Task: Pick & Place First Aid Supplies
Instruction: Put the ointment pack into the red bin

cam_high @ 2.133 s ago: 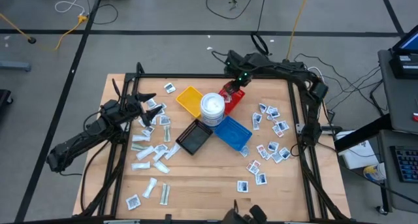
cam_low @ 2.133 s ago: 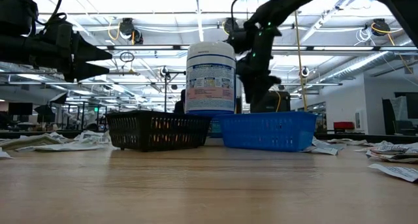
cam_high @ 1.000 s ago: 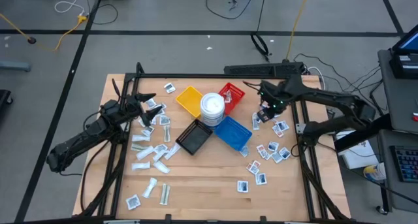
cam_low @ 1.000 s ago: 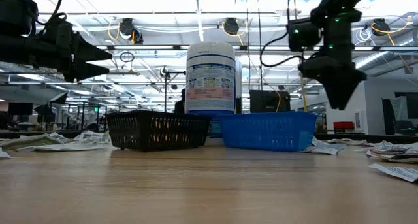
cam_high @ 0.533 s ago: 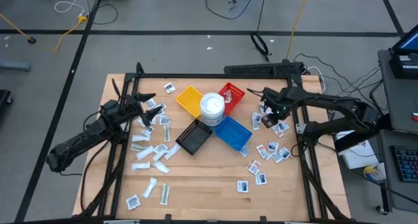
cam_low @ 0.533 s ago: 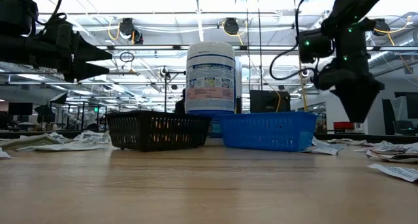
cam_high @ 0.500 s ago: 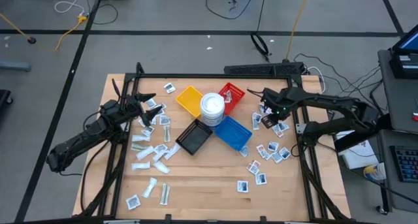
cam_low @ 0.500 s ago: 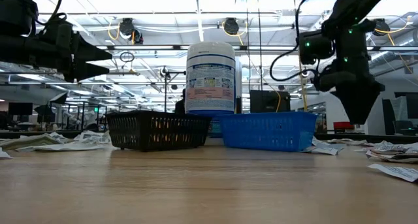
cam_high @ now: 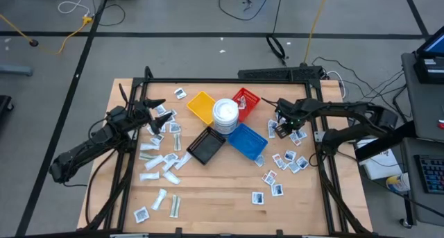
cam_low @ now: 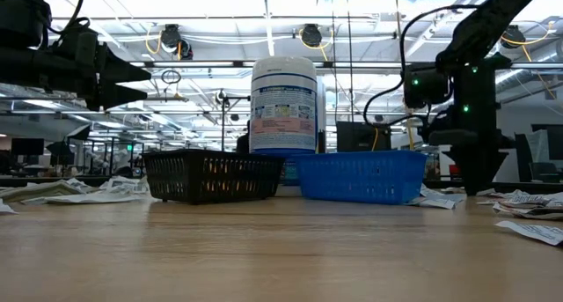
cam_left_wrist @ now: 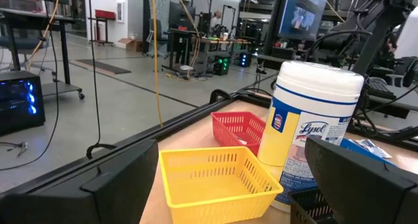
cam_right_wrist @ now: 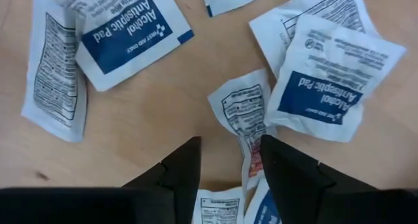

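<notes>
Right arm swung from the red tray down over the right-hand packets | table | left gripper waits wide open, far side | right gripper partly open, empty, tips at a small crumpled packet among alcohol pads | packets thin, light, limp, slippery: pinch an edge.

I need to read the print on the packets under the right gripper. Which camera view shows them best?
The right wrist view: the alcohol pad packets fill the picture, print legible, right gripper open just above them. The high view shows tiny white squares; the low view shows thin edges; the left wrist view shows none clearly.
</notes>
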You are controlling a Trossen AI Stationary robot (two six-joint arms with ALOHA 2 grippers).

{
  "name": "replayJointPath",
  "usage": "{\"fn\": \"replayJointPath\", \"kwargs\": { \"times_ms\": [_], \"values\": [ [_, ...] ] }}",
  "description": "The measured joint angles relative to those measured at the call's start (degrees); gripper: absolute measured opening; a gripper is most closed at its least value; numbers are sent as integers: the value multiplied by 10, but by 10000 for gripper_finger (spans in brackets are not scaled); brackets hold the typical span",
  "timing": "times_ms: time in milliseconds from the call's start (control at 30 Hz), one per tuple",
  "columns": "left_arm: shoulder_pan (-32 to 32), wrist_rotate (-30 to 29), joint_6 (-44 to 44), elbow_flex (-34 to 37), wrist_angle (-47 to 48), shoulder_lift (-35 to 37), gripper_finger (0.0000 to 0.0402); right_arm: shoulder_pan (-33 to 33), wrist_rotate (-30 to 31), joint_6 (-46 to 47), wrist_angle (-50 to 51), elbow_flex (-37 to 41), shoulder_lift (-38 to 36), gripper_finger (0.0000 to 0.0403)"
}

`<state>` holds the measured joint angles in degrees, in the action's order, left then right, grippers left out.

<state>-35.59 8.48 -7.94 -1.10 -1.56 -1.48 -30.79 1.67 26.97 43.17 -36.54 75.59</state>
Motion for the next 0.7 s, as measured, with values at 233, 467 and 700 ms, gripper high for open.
{"fn": "replayJointPath", "kwargs": {
  "times_ms": [233, 467, 700],
  "values": [
    [0, 0, 0, 0, 0, 0, 392, -3, -2, 0, 3, 3, 3, 91],
    [0, 0, 0, 0, 0, 0, 392, -2, -4, -4, 4, 4, 3, 8],
    [0, 0, 0, 0, 0, 0, 392, -2, -5, 4, 17, -2, 4, 2]
  ]
}}
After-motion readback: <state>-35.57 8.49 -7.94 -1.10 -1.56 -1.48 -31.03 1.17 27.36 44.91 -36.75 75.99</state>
